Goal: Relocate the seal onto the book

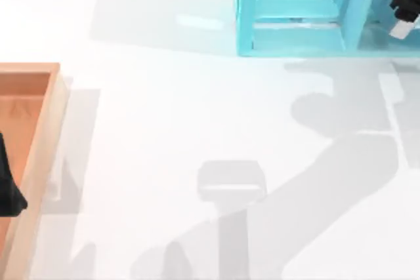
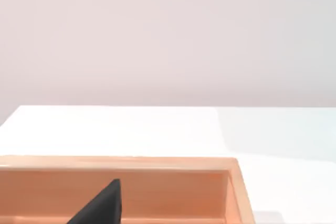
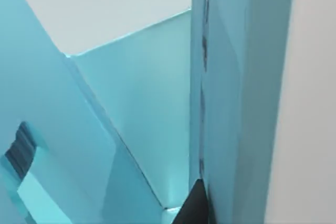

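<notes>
Up top, our right tool [image 1: 405,4] sits inside the light turquoise shelf unit [image 1: 295,11]; our left tool [image 1: 8,191] hangs in the orange wooden tray [image 1: 39,136] on the white counter [image 1: 197,129]. We cannot tell either grip.

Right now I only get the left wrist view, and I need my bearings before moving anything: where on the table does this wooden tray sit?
Observer: The wooden tray lies at the left edge of the table in the top view, with the left gripper over its inside.
Operator: What else stands on the table?
Observer: A turquoise shelf unit stands at the upper edge of the top view, right of centre.
Operator: And the right arm?
Observer: The right gripper is up against that shelf unit's right part, close to its turquoise panels.
</notes>
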You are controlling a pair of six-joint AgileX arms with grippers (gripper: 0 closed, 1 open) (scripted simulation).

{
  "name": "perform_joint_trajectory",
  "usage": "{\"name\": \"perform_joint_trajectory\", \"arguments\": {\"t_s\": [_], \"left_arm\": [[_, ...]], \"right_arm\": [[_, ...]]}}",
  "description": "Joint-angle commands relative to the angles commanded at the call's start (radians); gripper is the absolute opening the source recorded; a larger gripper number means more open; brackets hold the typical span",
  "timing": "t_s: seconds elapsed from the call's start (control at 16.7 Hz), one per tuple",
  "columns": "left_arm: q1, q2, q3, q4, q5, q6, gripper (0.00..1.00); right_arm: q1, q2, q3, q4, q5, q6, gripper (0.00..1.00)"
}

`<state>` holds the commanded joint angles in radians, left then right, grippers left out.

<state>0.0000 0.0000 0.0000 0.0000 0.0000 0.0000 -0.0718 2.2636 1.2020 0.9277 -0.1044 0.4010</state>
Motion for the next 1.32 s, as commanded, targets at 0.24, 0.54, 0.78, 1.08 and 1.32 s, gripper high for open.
{"name": "perform_joint_trajectory", "arguments": {"t_s": [0.24, 0.54, 0.78, 1.08, 1.32], "left_arm": [[0.000, 0.000, 0.000, 0.000, 0.000, 0.000, 1.00], [0.000, 0.000, 0.000, 0.000, 0.000, 0.000, 1.00], [0.000, 0.000, 0.000, 0.000, 0.000, 0.000, 1.00], [0.000, 0.000, 0.000, 0.000, 0.000, 0.000, 1.00], [0.000, 0.000, 0.000, 0.000, 0.000, 0.000, 1.00]], "right_arm": [[-0.008, -0.261, -0.120, -0.145, -0.008, -0.003, 0.00], [-0.016, -0.676, -0.302, -0.369, -0.026, -0.005, 0.00], [-0.021, -0.944, -0.417, -0.514, -0.041, -0.004, 0.00], [-0.023, -1.060, -0.472, -0.583, -0.048, -0.004, 0.00], [-0.018, -1.053, -0.472, -0.582, -0.047, -0.004, 0.00]]}}
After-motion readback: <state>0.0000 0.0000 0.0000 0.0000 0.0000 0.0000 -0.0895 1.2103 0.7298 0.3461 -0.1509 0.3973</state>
